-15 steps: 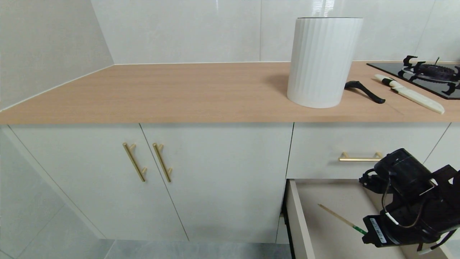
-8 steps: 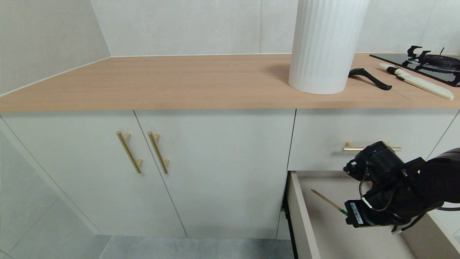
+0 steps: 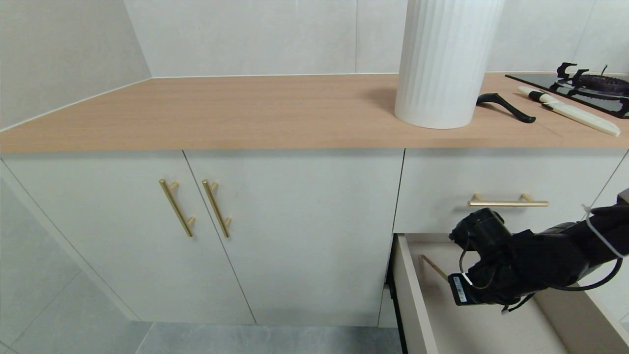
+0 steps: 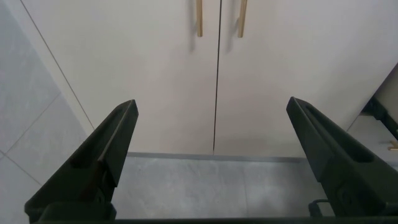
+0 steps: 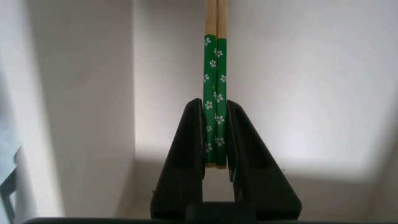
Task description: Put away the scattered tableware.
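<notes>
right tool [image 5: 216, 127] gripping chopsticks [image 5: 216, 62], near drawer wall [image 3: 410, 295]

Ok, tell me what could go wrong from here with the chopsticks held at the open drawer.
1. The right hand pinches the chopsticks only by their green ends, so the long free part could swing or slip out.
2. In the head view their tips sit close to the left wall of the open drawer; pushing further that way could jam them against it.
</notes>
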Robot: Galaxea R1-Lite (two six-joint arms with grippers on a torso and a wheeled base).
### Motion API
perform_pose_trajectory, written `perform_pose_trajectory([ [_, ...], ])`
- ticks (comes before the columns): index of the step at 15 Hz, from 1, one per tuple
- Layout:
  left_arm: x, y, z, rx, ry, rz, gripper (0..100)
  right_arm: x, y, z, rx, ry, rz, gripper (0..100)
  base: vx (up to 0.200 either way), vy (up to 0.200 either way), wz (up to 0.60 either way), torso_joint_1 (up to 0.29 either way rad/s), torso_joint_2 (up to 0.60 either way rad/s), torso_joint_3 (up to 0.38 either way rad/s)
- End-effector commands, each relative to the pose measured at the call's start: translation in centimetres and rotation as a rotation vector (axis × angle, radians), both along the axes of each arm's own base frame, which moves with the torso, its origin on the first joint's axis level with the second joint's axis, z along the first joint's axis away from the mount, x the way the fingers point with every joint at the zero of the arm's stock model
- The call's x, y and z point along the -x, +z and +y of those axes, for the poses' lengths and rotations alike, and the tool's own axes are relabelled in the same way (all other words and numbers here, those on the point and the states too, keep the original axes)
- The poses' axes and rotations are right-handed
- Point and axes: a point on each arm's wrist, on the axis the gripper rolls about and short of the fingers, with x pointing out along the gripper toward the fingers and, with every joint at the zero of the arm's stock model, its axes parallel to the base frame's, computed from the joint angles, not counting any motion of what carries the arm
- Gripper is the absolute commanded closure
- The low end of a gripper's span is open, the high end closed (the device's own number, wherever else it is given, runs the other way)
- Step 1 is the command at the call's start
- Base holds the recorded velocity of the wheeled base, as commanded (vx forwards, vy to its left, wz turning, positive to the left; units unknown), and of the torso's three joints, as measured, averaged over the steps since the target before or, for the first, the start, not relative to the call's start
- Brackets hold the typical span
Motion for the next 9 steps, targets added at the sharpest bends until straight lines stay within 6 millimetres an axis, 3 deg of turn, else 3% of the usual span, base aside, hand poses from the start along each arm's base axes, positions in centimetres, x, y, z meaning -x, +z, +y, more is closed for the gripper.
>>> perform_pose_trajectory([
  [1,0.0,0.0,0.0,0.0,0.001,0.0,0,-0.1,-2.7,0.2,0.026,0.004,0.065,100,0.0,0.0,0.0,0.0,0.0,0.0],
  [9,0.0,0.0,0.0,0.0,0.001,0.0,0,-0.2,-8.4,0.4,0.076,-0.011,0.041,100,0.0,0.0,0.0,0.0,0.0,0.0],
])
